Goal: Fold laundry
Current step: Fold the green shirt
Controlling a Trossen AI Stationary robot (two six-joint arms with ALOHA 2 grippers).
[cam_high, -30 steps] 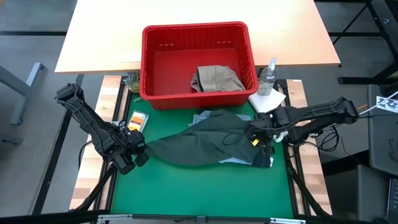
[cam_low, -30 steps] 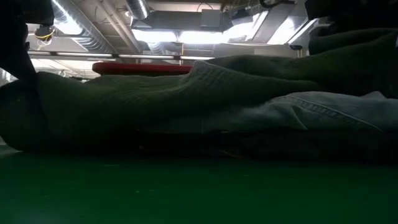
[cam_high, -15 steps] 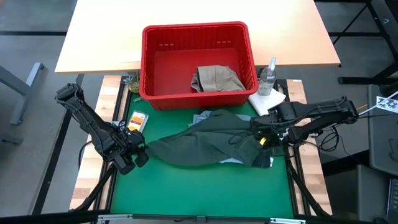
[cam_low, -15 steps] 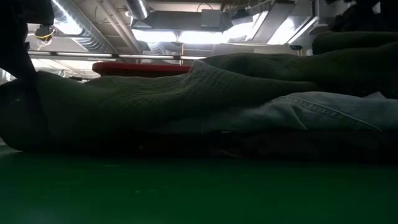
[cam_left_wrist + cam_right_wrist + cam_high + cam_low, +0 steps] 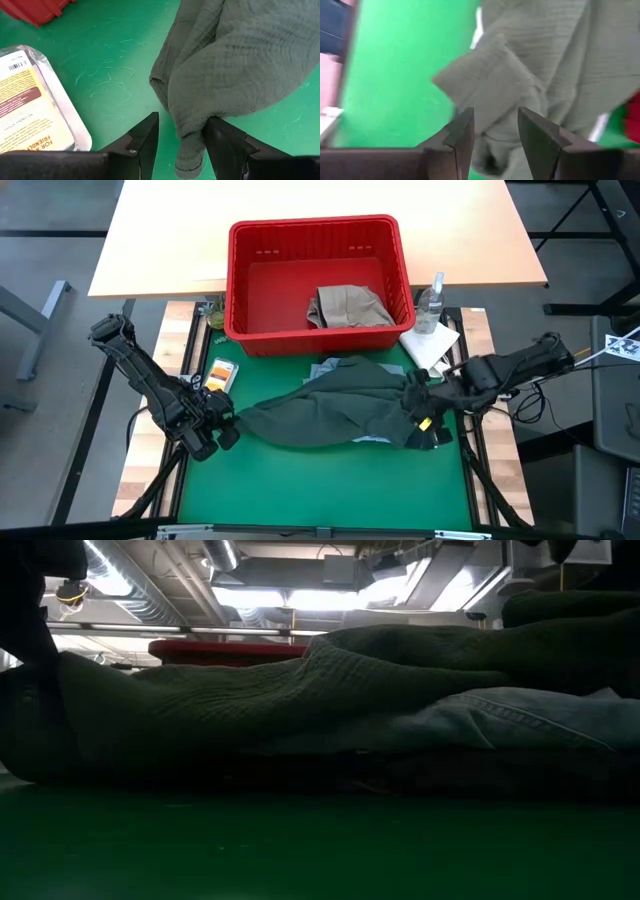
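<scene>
Low view gives me little: the dark olive green piece (image 5: 250,700) fills most of the frame as a ribbed mound, with a strip of light blue denim (image 5: 520,720) under it and the green mat (image 5: 300,850) in front. Only a sliver of the red basket (image 5: 225,648) shows above the cloth, and I cannot pick out either of my grippers there.

From above, the olive piece lies across the middle of the mat, between my two arms. The denim peeks out only at its far edge near the basket and at its near edge; the rest is covered. A beige khaki piece (image 5: 347,306) sits inside the basket. A clear bottle (image 5: 431,302) and a white cloth (image 5: 430,340) stand just beside the basket's right corner.

My left gripper (image 5: 180,135) is at the olive piece's left end, fingers spread, with a rolled tip of the cloth lying between them and touching one finger; I am not pinching it. A labelled packet (image 5: 30,110) lies near, cut off by the frame edge.

My right gripper (image 5: 495,132) is at the right end, fingers apart over bunched olive fabric. That view is blurred, so I cannot tell whether they touch the cloth.
</scene>
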